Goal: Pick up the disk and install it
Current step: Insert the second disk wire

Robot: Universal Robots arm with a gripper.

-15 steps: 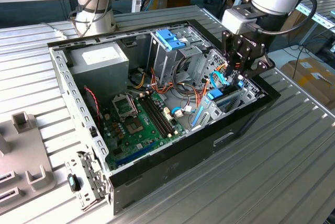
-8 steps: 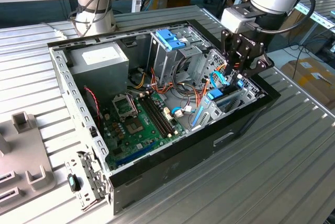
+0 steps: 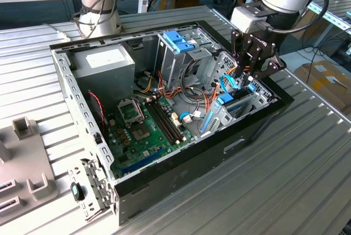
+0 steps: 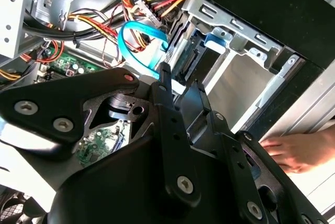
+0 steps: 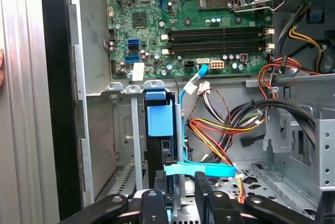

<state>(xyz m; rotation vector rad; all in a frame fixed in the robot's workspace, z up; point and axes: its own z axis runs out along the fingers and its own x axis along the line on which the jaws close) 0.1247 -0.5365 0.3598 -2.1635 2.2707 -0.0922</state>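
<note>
- Right now the claw [image 3: 248, 84] hangs low over the drive bay [image 5: 131, 130] at one corner of the open computer case [image 3: 164, 191].
- The disk [image 5: 158, 124] stands on its edge down in that bay, blue rails showing, so it looks almost in.
- I cannot tell if the claw is pinching it or has let go.
- A flat blue cable [image 5: 201, 169] lies across, just by the fingertips, and red and yellow wires [image 5: 214, 135] bunch close by.
- A person's hand [image 4: 293, 150] rests on the worktop [image 3: 307, 169] just outside the case.
</note>
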